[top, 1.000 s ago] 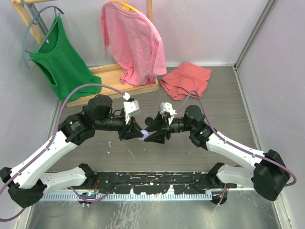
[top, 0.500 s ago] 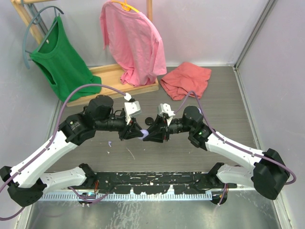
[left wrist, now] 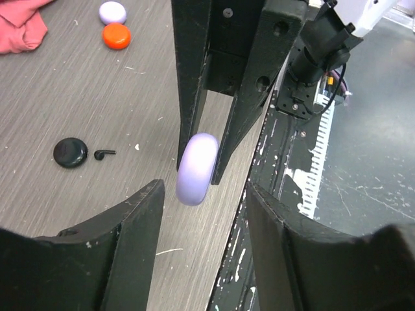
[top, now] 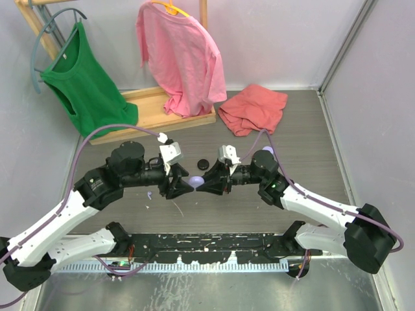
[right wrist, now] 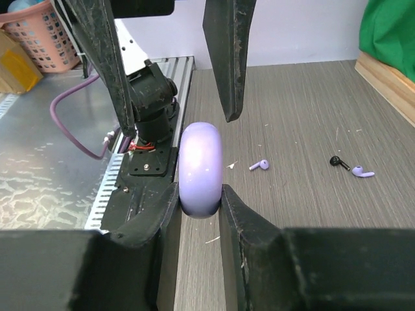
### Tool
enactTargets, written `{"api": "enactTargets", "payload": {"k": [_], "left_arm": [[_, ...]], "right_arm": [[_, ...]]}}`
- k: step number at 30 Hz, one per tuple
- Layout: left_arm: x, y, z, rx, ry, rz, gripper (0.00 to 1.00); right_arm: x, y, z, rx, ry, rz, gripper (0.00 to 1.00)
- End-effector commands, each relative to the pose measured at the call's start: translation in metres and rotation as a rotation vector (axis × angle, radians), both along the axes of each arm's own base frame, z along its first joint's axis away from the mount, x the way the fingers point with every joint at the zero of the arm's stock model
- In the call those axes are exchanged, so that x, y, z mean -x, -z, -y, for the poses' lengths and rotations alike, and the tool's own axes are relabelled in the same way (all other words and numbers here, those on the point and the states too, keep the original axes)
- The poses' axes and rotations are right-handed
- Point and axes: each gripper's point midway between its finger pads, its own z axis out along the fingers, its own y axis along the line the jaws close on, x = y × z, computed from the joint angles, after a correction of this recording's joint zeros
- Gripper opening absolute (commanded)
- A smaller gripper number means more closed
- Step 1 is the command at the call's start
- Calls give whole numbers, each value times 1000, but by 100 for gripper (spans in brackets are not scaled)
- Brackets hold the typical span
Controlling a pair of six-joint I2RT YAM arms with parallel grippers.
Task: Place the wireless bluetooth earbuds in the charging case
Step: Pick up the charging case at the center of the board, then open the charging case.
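Note:
My right gripper (right wrist: 201, 194) is shut on a lavender charging case (right wrist: 201, 168), held on edge above the table; the case looks closed. It also shows in the top view (top: 196, 182) and the left wrist view (left wrist: 198, 168). My left gripper (left wrist: 204, 220) is open, its fingers either side of and just short of the case, not touching. Two lavender earbuds (right wrist: 260, 164) (right wrist: 363, 172) and a black earbud (right wrist: 338, 161) lie on the table beyond. Another black earbud (left wrist: 104, 153) lies beside a black round case (left wrist: 70, 152).
An orange disc (left wrist: 117, 36) and a lavender disc (left wrist: 112, 11) lie near a crumpled pink cloth (top: 253, 109). A wooden rack (top: 155, 110) with green and pink shirts stands at the back. The black rail (top: 207, 246) runs along the near edge.
My left gripper has let go of the lavender case and is now open. The right gripper still holds the case.

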Motion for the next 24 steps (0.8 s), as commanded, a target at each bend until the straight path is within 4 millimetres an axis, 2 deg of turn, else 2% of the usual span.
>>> {"api": "enactTargets", "payload": {"k": [1,12,15,24], "left_arm": [[-10,-21,4,119,-57,61,56],[-23,-4,15,120,-102,17,59],[-35,-4,13,116,-170,25,59],[-51,-9,6,126,-273,24,59]], "right_arm": [[-2,-28,3,-100,37,99,1],[0,-31,6,-133,48,92,1],[0,-29,7,-131,49,90,1],[3,-25,9,-129,40,108,1]]}}
